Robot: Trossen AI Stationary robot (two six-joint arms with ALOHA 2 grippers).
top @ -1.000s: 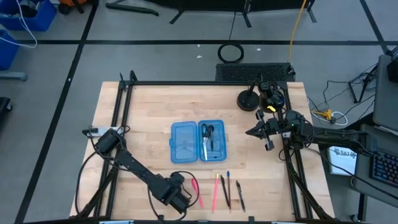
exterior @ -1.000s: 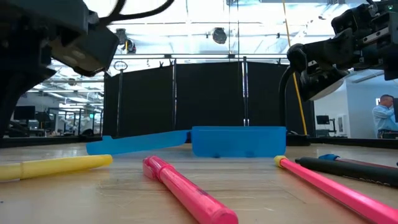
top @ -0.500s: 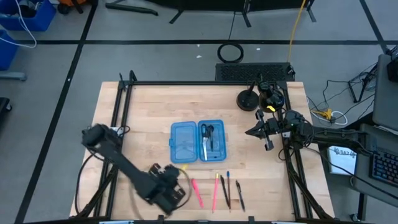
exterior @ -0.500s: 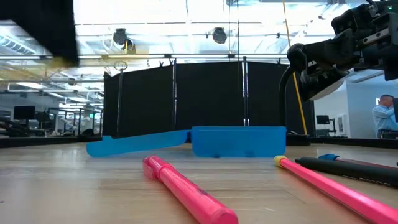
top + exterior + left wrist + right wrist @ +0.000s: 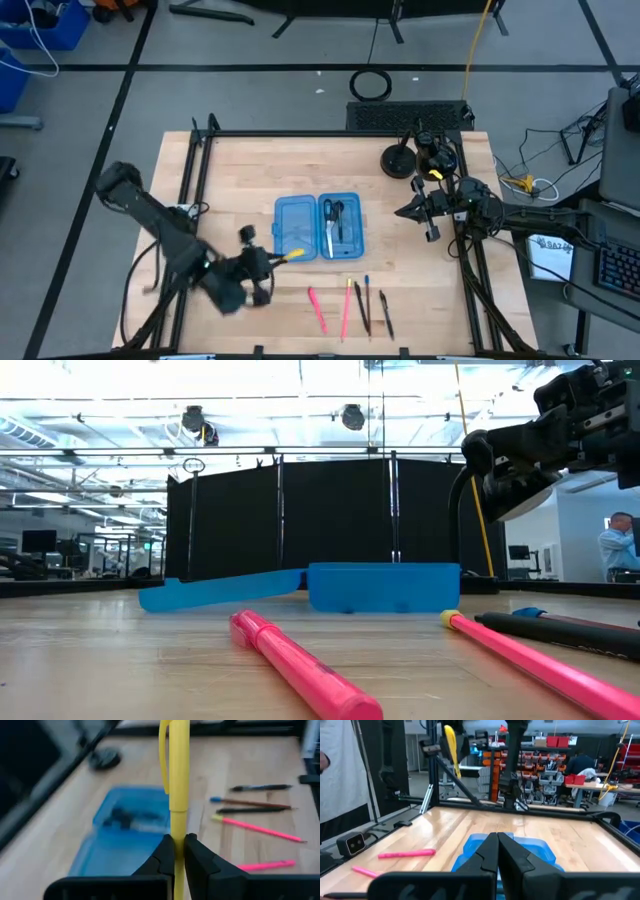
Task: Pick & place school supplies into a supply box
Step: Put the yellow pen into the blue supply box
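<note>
My left gripper (image 5: 268, 261) is raised over the table's near left part, shut on a yellow pen (image 5: 291, 256) whose free end points at the supply box (image 5: 318, 227). The box lies open in the table's middle, with the scissors (image 5: 335, 215) in its right half. Two pink pens (image 5: 316, 308) and several darker pens and pencils (image 5: 366, 305) lie flat near the front edge. My right gripper (image 5: 410, 211) hangs shut above the table's right side and holds nothing. My left gripper pinches the yellow pen's barrel (image 5: 178, 827) between its two fingers (image 5: 164, 856), away from the clip end (image 5: 170, 740). The pen sticks out ahead, along the fingers, toward the box. It is lifted clear of the table, and the gripper slants downward from the table's left.
A black round stand (image 5: 397, 160) and a cluster of gear stand at the far right corner. Black frame rails (image 5: 195, 190) run along the table's left and right edges. Bare wood lies left of the box and between box and pens.
My left gripper has risen from the table's front edge and gone toward the far side, rolling as it went. The yellow pen, which lay on the table a second ago, is now lifted clear and points at the box. My right arm kept still.
</note>
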